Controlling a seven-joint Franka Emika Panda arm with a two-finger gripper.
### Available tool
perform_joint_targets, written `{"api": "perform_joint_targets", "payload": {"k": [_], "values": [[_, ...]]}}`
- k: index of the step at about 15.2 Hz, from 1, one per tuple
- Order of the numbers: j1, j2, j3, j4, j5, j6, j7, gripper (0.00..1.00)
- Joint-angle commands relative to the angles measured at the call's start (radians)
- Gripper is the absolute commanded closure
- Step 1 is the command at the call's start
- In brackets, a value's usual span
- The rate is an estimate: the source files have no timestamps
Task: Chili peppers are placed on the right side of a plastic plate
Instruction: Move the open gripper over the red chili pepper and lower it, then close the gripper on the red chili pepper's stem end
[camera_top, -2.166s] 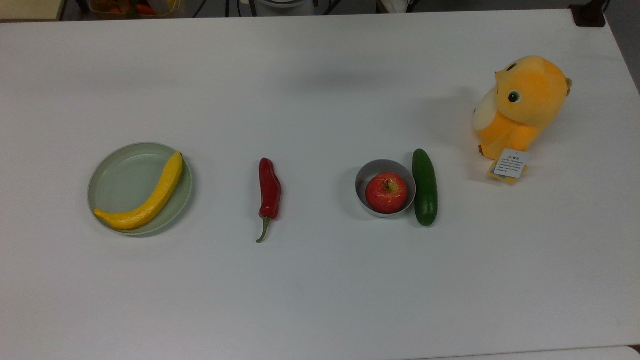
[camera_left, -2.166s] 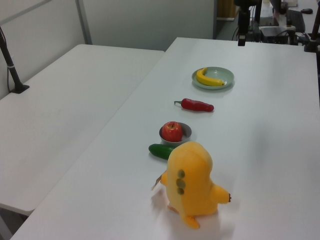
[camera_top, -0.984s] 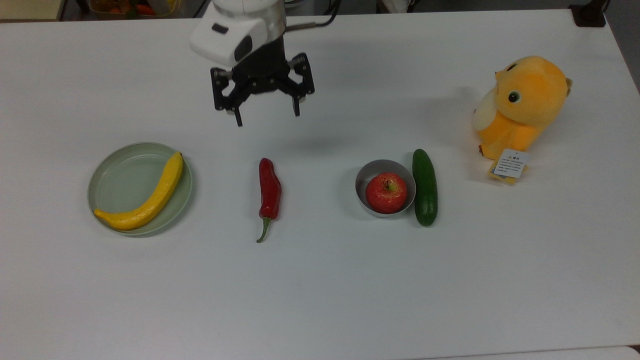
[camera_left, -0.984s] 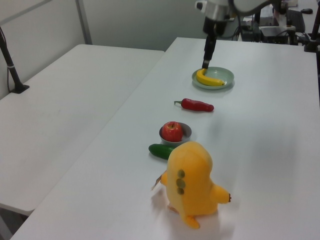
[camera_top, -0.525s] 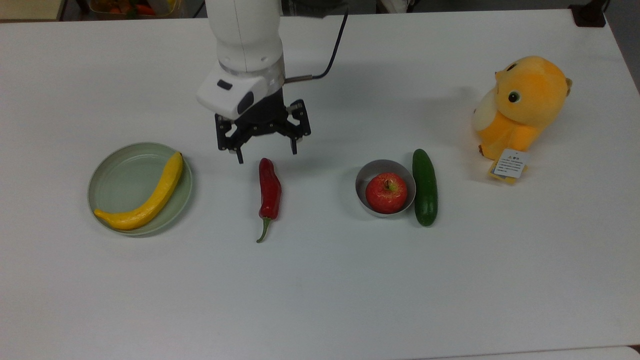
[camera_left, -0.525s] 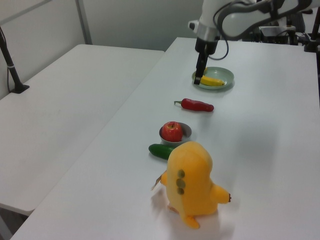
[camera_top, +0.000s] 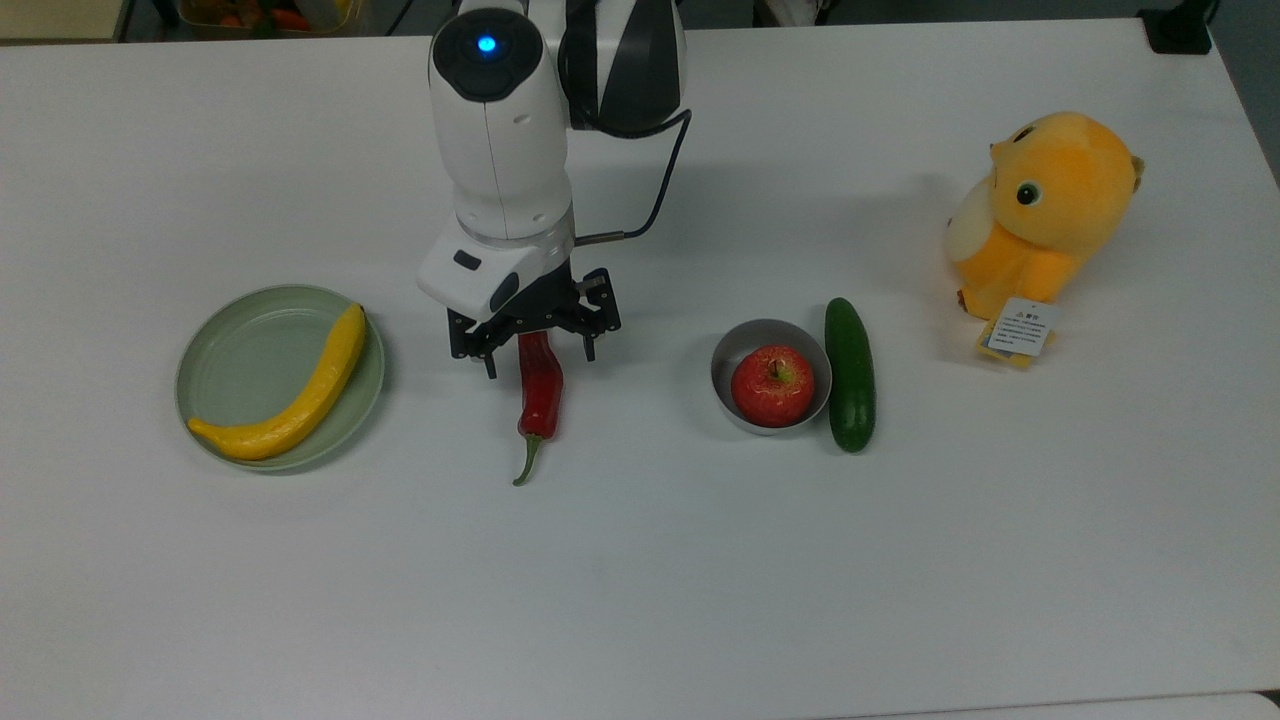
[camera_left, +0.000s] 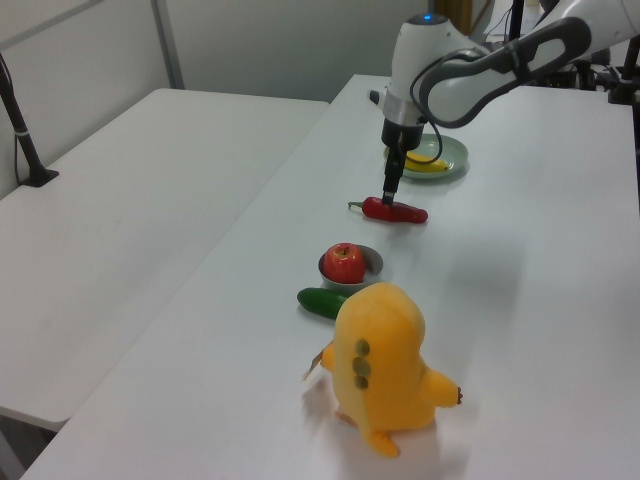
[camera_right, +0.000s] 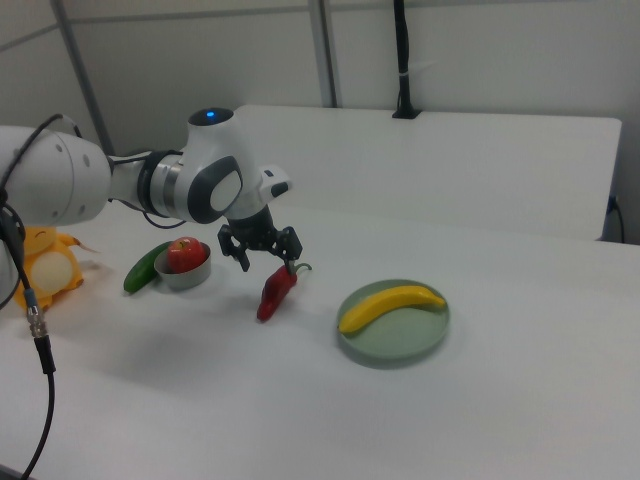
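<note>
White matte table (camera_top: 640, 600) under a row of items. Glossy dark-red chili (camera_top: 541, 395), long and slim with a curved green stem, flat on the table well apart from the round, shallow sage-green plate (camera_top: 230, 340) at the top view's left. Smooth yellow banana (camera_top: 300, 395) curved across the plate. Red apple (camera_top: 772, 386) in a grey metal bowl (camera_top: 740, 345), dark cucumber (camera_top: 850, 375) just beside, fuzzy orange plush (camera_top: 1045, 215) beyond. Gripper (camera_top: 539, 363) spread wide, fingers straddling the chili's thick end, grasping nothing. Right view: gripper (camera_right: 266, 262) just above the chili (camera_right: 274, 291).
</note>
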Motion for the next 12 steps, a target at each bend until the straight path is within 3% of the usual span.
{"api": "perform_joint_targets", "payload": {"k": [1,8,10,12], "values": [[0.007,0.017,-0.005,-0.013,-0.008,0.038,0.005,0.0],[0.01,0.061,-0.002,-0.015,-0.045,0.058,0.007,0.0],[0.01,0.063,-0.002,-0.015,-0.045,0.058,0.007,0.07],[0.009,0.065,-0.002,-0.015,-0.051,0.059,0.005,0.22]]}}
